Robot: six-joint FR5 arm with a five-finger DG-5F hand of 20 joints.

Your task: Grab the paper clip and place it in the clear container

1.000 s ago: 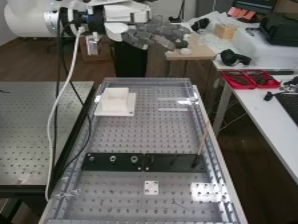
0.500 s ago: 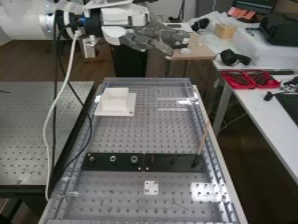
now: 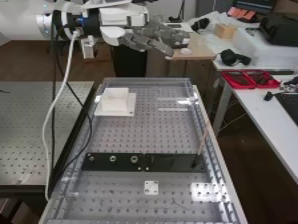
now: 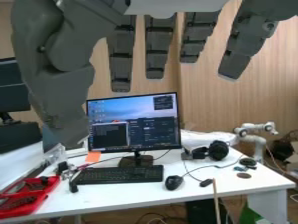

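Note:
High over the far end of the bench, the dark grey hand (image 3: 151, 39) hangs at the arm's flange, apart from everything on the plate. Its fingers are straight and open in the wrist view, where the hand (image 4: 156, 47) holds nothing. A thin mark (image 3: 178, 204) on the near part of the plate may be the paper clip; I cannot tell for certain. Pale edges (image 3: 173, 109) at the far right of the plate may belong to the clear container, whose outline is hard to make out.
The perforated bench plate (image 3: 153, 135) carries a white block (image 3: 115, 100), a black fixture strip (image 3: 113, 161), a small white plate (image 3: 151, 187) and an upright thin stick (image 3: 203, 140). On the side desk (image 3: 263, 112) stand red trays (image 3: 249, 79). A monitor (image 4: 133, 122) faces the wrist camera.
The hand has shifted slightly down in the high view and turned a little, with its fingers now pointing lower to the right. The things on the bench have not moved.

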